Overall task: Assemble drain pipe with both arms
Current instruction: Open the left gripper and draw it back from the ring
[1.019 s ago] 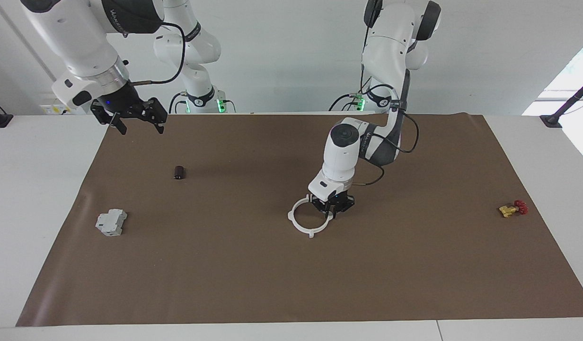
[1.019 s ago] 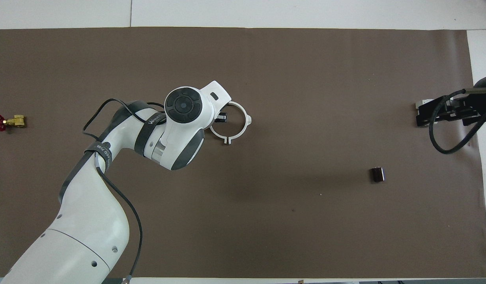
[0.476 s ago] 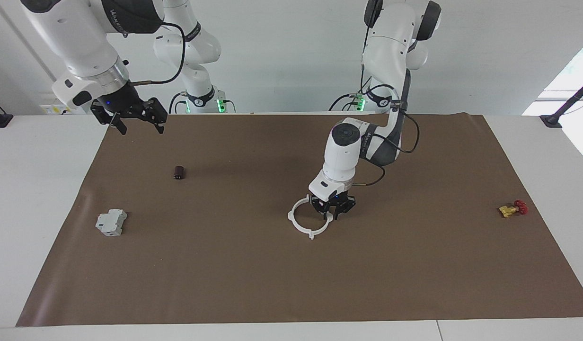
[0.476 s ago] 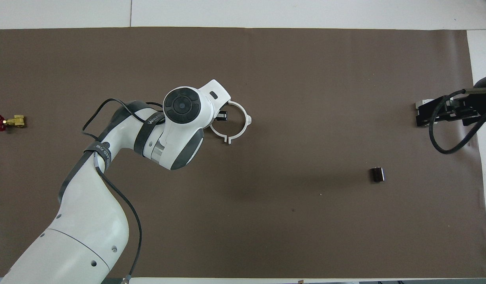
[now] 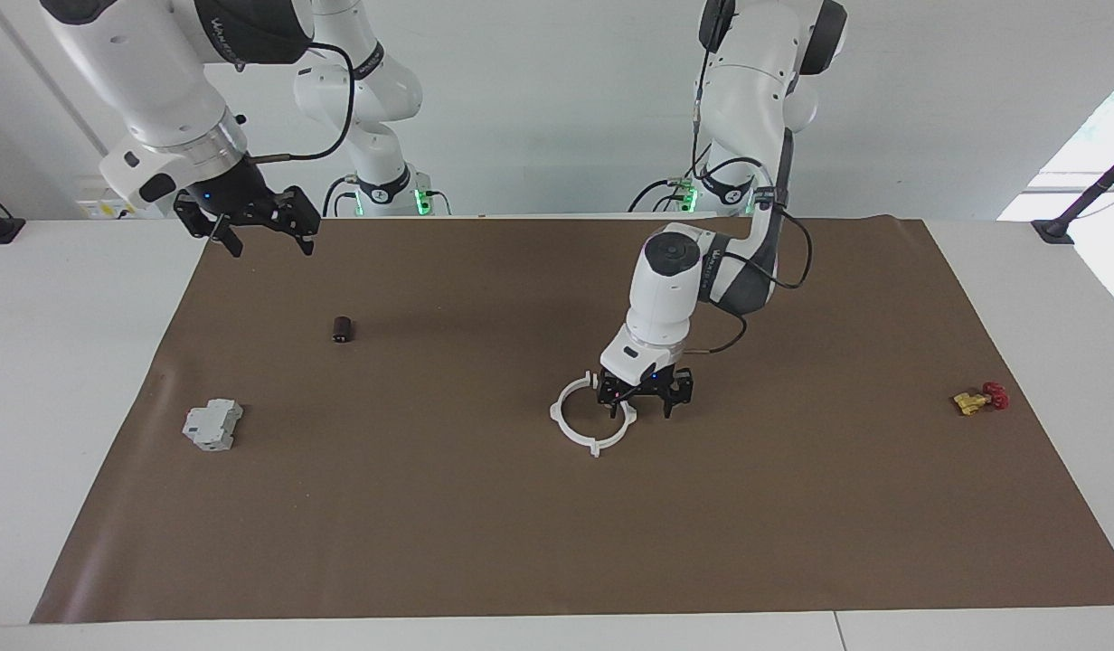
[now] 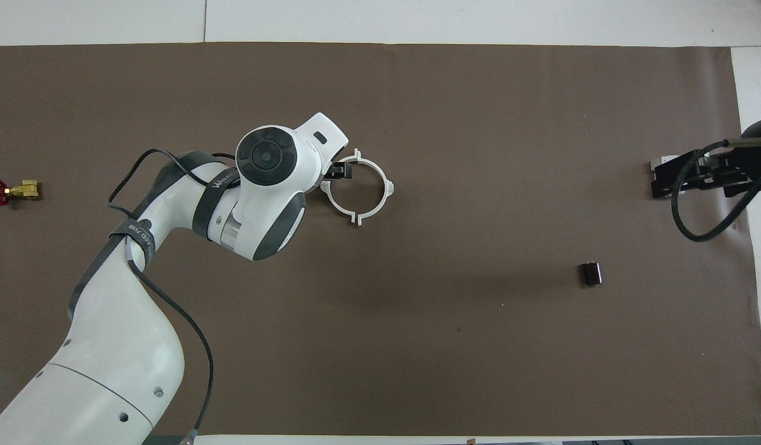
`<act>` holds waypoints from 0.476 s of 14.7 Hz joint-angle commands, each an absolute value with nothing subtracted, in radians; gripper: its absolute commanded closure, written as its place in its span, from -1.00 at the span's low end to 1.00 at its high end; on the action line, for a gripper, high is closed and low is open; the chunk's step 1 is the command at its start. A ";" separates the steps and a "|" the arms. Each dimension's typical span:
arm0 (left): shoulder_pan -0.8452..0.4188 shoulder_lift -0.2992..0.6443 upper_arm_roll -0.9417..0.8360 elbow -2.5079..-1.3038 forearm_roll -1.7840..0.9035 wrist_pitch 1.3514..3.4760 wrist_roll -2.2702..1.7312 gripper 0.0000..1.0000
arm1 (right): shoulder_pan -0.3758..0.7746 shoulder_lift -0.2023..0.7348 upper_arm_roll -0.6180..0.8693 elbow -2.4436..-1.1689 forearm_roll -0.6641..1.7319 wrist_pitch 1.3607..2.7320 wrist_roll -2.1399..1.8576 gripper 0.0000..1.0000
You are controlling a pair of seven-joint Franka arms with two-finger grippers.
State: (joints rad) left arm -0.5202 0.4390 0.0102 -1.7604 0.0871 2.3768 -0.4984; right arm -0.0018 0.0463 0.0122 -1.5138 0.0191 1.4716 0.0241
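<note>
The drain pipe (image 5: 571, 434) is two white arcs joined into one flat ring with small tabs. It lies on the brown mat (image 5: 557, 542) near the middle and shows in the overhead view (image 6: 378, 209) too. My left gripper (image 5: 643, 400) is open and empty. It stands low over the ring's edge toward the left arm's end, with one finger (image 6: 340, 171) at the rim. My right gripper (image 5: 263, 231) is open and empty. It waits raised over the mat's corner at the right arm's end, and it also shows in the overhead view (image 6: 695, 176).
A grey boxy block (image 5: 212, 425) and a small dark cylinder (image 5: 342, 329) lie toward the right arm's end. A yellow-and-red valve (image 5: 977, 399) lies toward the left arm's end. White table surrounds the mat.
My left gripper has opened, let go of the ring's edge and shifted a little toward the left arm's end. The ring has stayed on the mat. The right arm has not moved.
</note>
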 commanded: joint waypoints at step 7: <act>-0.264 0.149 0.006 -1.945 0.094 2.257 -0.283 -1.00 | -0.012 0.028 0.028 -1.520 0.034 1.466 0.028 -1.00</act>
State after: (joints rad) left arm -0.3169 0.2184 0.0146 -1.8697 0.0872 2.2584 -0.3488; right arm -0.0017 0.0430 0.0191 -1.5137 0.0191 1.4677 0.0241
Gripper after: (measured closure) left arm 0.000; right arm 0.000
